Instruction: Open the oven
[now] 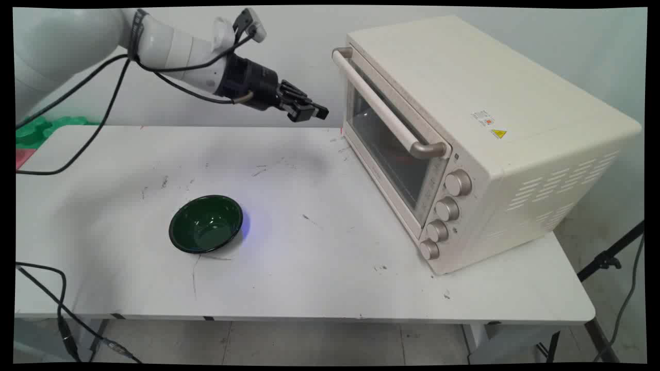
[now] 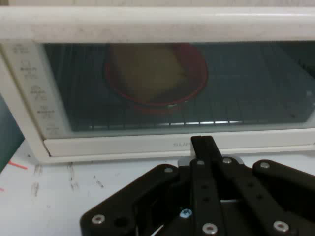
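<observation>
Fingers [image 1: 314, 112] closed nr oven door [image 1: 384, 136]

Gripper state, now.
Gripper: shut, holding nothing, in the air just short of the toaster oven door.

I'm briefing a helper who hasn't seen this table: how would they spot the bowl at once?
Start from the big cream toaster oven on the white table's right side, its door facing left. Look left across the bare tabletop from its door; the bowl sits alone toward the near left. It is small, round, glossy dark green, and the only loose dish on the tabletop.
</observation>
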